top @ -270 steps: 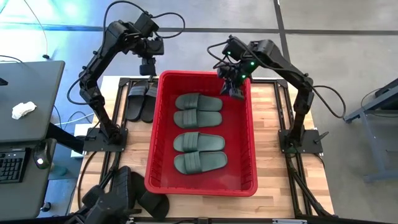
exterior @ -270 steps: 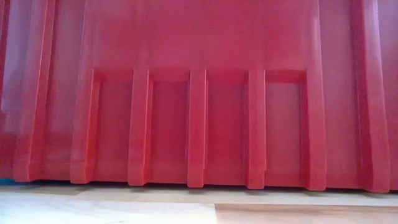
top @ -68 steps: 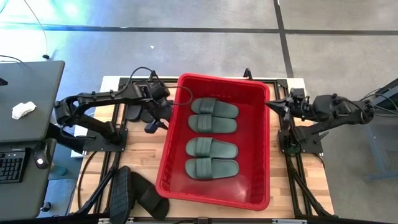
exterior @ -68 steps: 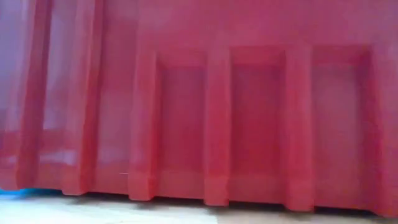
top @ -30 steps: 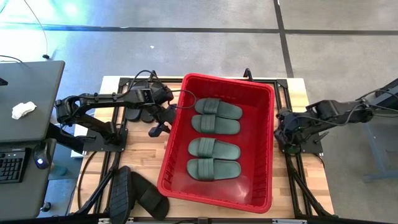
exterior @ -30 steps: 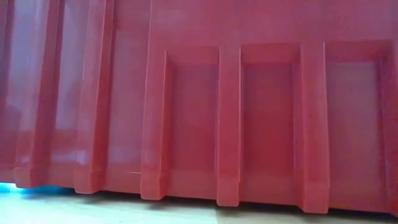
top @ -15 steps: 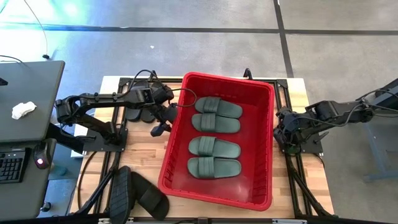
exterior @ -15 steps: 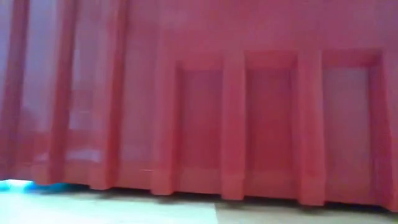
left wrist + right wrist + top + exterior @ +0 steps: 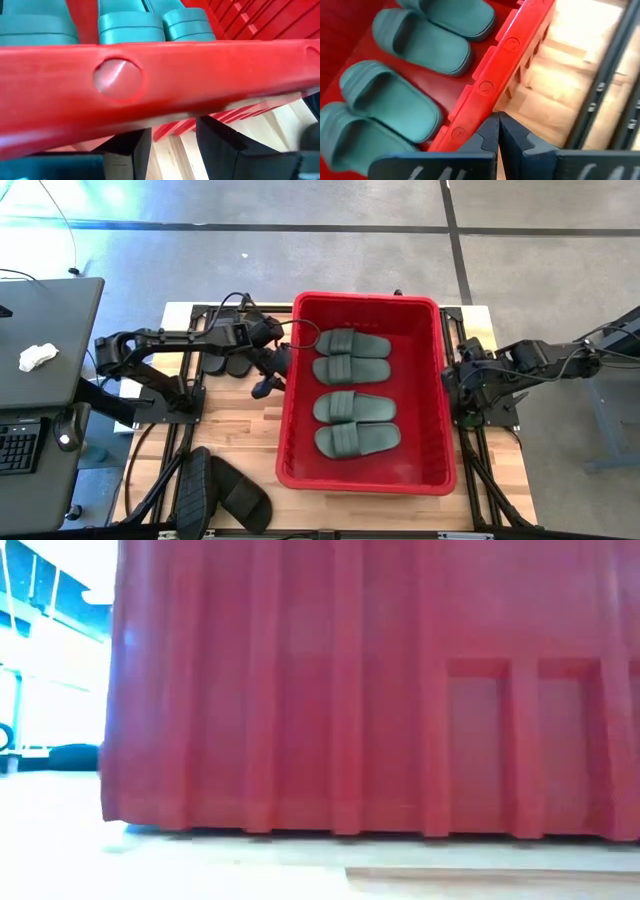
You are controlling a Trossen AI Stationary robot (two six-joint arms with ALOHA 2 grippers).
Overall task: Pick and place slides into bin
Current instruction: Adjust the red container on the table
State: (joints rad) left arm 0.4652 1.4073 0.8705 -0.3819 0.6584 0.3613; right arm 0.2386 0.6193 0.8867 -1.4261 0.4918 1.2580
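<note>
At the far left stands a dark desk (image 9: pixel 45 340) with a crumpled white cloth (image 9: pixel 37 357) on it and a keyboard (image 9: pixel 18 445) at its near end. Right of it is the wooden table (image 9: pixel 225 435). Two black slides (image 9: pixel 218 491) lie at its near left corner, and another black pair (image 9: pixel 225 362) sits toward the far left, partly hidden under the left arm.

The left gripper (image 9: pixel 268 370) reaches across that pair to the bin's left wall. In the left wrist view its fingers (image 9: pixel 127 150) are spread part-way and sit below the rolled rim of the bin (image 9: pixel 165 75), both fingers on the outer side of the wall.

The red bin (image 9: pixel 300 400) fills the middle of the table. Four dark green slides (image 9: pixel 355 390) lie inside it, side by side in a row from far to near, straps up. In the low view the bin's ribbed wall blocks nearly everything behind it.

The right gripper (image 9: pixel 452 375) sits just outside the bin's right rim, over the table's metal frame (image 9: pixel 470 425); its fingers (image 9: pixel 492 135) are pressed together and hold nothing.

No brand, label or writing can be read anywhere.
</note>
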